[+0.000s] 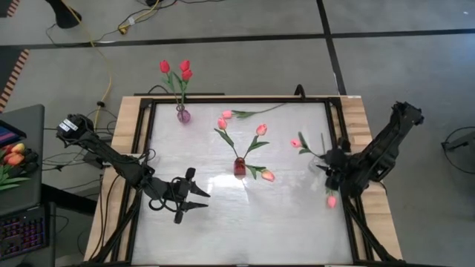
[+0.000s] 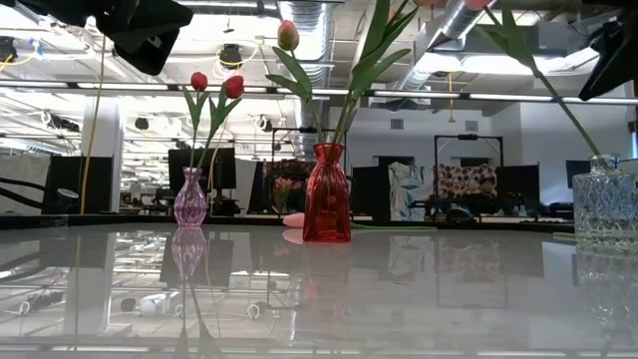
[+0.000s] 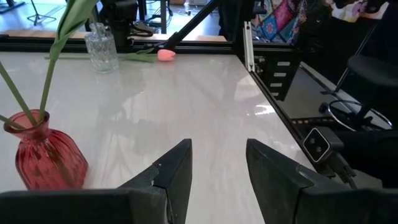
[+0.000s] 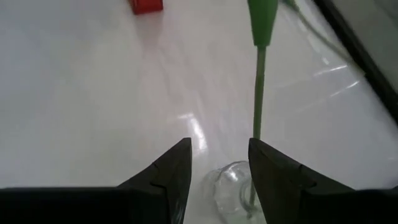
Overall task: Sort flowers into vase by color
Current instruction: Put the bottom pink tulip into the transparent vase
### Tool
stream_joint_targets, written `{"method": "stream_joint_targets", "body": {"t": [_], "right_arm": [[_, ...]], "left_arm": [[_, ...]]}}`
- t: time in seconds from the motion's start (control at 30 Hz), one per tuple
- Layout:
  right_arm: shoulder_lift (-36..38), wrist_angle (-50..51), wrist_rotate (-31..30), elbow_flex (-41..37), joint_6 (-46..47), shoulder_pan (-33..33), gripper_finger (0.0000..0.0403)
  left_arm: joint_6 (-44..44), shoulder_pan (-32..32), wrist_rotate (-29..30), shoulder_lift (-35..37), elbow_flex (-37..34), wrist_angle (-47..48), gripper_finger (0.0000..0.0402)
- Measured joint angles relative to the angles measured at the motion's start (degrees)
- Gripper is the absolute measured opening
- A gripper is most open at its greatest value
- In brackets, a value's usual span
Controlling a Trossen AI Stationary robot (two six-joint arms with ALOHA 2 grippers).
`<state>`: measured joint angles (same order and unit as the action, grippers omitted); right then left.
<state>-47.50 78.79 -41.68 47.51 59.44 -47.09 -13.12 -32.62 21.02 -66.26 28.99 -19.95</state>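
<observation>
Three vases stand on the white table. The purple vase (image 1: 182,115) holds red tulips, and the red vase (image 1: 240,167) holds pink ones. The clear glass vase (image 4: 233,186) holds a pink tulip (image 1: 295,142) by its stem (image 4: 260,93). My right gripper (image 4: 217,149) hangs open just above the clear vase, pointing steeply down. The stem rises past one fingertip, outside the gap. My left gripper (image 3: 217,162) waits open over the near left of the table (image 1: 194,191), holding nothing, with the red vase (image 3: 43,155) beside it.
One pink tulip (image 1: 227,113) lies flat near the far edge. Another lies by the right arm, its head (image 1: 331,201) on the table and its stem under the arm. A black frame (image 1: 145,148) borders the tabletop. A bunch of orange tulips (image 1: 13,156) sits off the table's left side.
</observation>
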Motion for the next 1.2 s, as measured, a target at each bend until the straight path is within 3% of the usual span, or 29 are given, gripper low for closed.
{"method": "stream_joint_targets", "body": {"t": [0.27, 0.63, 1.2], "right_arm": [[-3.51, 0.49, -2.2, 0.0, 0.02, 0.36, 0.0183], [-8.1, 0.4, -3.66, 0.0, -1.33, 9.53, 0.0182], [-7.9, 0.23, -3.62, 0.0, -0.95, 16.35, 0.0182]], "left_arm": [[0.41, 0.0, 0.02, 0.0, 0.0, 0.03, 0.0139], [0.44, -0.02, 0.04, 0.0, 0.0, 0.01, 0.0139], [1.11, 0.0, 0.07, 0.0, 0.0, 0.56, 0.0139]]}}
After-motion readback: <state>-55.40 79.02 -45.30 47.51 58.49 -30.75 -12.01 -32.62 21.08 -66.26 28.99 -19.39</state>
